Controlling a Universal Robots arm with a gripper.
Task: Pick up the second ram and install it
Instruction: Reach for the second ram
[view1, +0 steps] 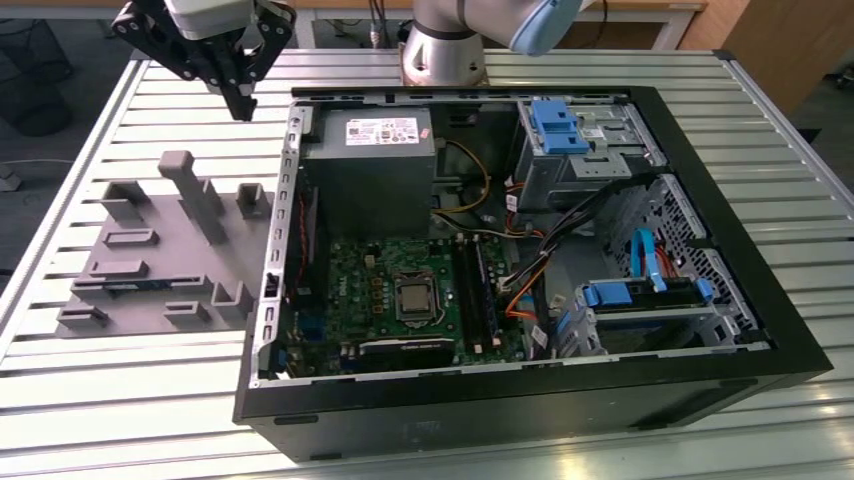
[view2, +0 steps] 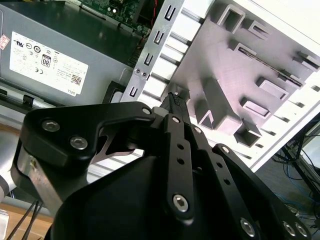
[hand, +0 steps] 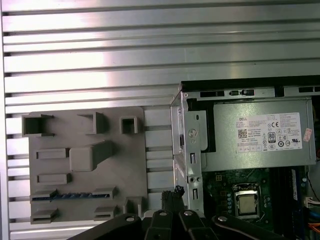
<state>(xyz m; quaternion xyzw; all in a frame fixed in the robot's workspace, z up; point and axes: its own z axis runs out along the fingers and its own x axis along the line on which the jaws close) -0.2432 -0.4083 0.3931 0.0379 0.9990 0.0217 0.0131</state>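
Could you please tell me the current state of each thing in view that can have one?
Gripper, shut, holding nothing.
Memory stick, lying in the grey holder, untouched.
Computer case, lying on its side, open on top.
Processor, uncovered in its socket.

One gripper (view1: 244, 106), one fixture (hand: 125, 170), one computer case (view1: 534, 400)

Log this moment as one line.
gripper: shut, empty, above table near fixture | ram: lying in fixture | case: open, beside fixture
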